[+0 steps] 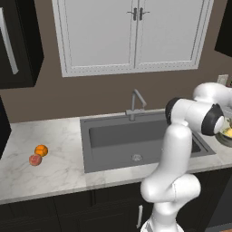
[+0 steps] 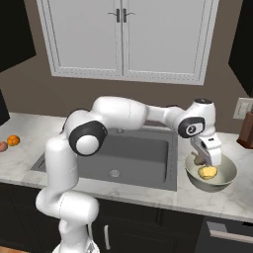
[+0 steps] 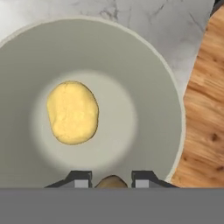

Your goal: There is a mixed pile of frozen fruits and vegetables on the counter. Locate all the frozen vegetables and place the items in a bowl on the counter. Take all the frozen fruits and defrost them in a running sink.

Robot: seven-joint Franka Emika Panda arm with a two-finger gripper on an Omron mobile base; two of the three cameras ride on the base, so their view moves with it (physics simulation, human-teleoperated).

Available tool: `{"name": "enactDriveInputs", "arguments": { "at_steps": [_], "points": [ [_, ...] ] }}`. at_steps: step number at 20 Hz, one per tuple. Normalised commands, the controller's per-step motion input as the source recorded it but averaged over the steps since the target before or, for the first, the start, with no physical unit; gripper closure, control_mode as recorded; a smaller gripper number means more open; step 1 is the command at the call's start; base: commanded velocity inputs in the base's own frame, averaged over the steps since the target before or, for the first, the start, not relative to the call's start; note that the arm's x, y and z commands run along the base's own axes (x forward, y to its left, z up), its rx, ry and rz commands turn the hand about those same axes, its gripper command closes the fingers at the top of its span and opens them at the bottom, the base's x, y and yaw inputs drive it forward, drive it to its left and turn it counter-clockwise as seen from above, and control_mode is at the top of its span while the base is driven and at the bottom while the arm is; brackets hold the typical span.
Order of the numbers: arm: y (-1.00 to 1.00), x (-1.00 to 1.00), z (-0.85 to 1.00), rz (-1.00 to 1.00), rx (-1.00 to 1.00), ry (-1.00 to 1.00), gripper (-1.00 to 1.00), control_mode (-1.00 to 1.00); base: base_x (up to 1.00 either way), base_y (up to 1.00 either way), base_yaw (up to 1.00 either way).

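My gripper (image 3: 111, 179) hangs just above the pale bowl (image 3: 148, 70), shut on the small grey-brown vegetable disc (image 3: 111, 182), which peeks out between the fingertips. The yellow lumpy vegetable (image 3: 72, 112) lies on the bowl's floor. In the right base view the gripper (image 2: 200, 160) sits over the bowl (image 2: 223, 181) on the counter right of the sink (image 2: 133, 153), with the yellow piece (image 2: 208, 172) inside. The two fruits, an orange ball (image 1: 41, 150) and a reddish-pink ball (image 1: 35, 160), rest together on the counter (image 1: 54, 172) far left of the sink (image 1: 127, 136).
A slim silver faucet (image 1: 135, 104) stands behind the sink, with no water visible. A wooden floor (image 3: 205, 113) lies past the counter's edge. A dark brown object (image 2: 245, 131) stands at the counter's far right, near a wall outlet (image 2: 242, 107).
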Motion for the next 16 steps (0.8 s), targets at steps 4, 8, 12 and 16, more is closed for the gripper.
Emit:
{"name": "enactDriveInputs", "arguments": {
  "at_steps": [4,8,12,16],
  "points": [
    [-0.09,-0.02,-0.37,0.00,0.03,0.00,1.00,-1.00,0.00,0.00,0.00],
    [0.00,-0.01,-0.33,0.00,0.02,0.01,1.00,-1.00,0.00,0.00,0.00],
    [0.00,0.00,-0.26,0.00,0.00,0.08,1.00,-1.00,0.00,0.00,0.00],
    [0.01,0.00,-0.33,0.00,0.00,0.07,1.00,-1.00,0.00,0.00,0.00]
  ]
}}
